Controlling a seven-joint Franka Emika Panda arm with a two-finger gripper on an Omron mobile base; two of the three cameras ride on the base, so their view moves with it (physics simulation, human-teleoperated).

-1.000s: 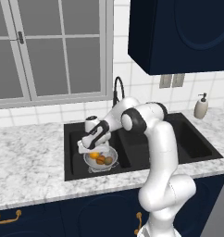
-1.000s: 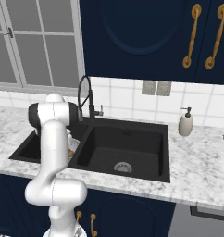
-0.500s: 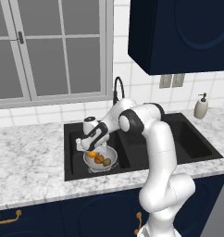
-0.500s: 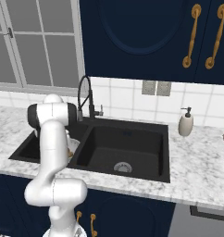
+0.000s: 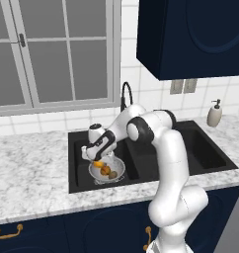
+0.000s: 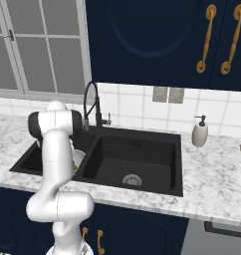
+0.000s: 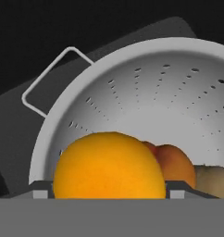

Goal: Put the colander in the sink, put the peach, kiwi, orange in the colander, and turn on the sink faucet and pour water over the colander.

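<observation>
The silver colander (image 5: 119,167) stands in the left basin of the black sink (image 5: 200,148). A peach (image 5: 106,170) and a brown kiwi (image 5: 113,174) lie inside it. My gripper (image 5: 96,160) hangs over the colander's left rim, its jaws wide around the orange (image 5: 98,163). In the hand view the orange (image 7: 109,171) fills the gap between my gripper's (image 7: 109,190) tips. Behind it show the peach (image 7: 175,164), the kiwi (image 7: 214,181) and the colander (image 7: 155,92) wall. The black faucet (image 5: 125,94) stands behind the sink. No water runs.
A beige soap pump bottle (image 5: 214,113) stands on the marble counter right of the sink. The right basin (image 6: 137,154) has a silver drain (image 6: 132,180). From the right base view my arm hides most of the colander (image 6: 78,157). A window spans the back wall.
The hand has shifted a little left and down over the colander with the orange still between its fingers. The peach and kiwi have moved slightly.
</observation>
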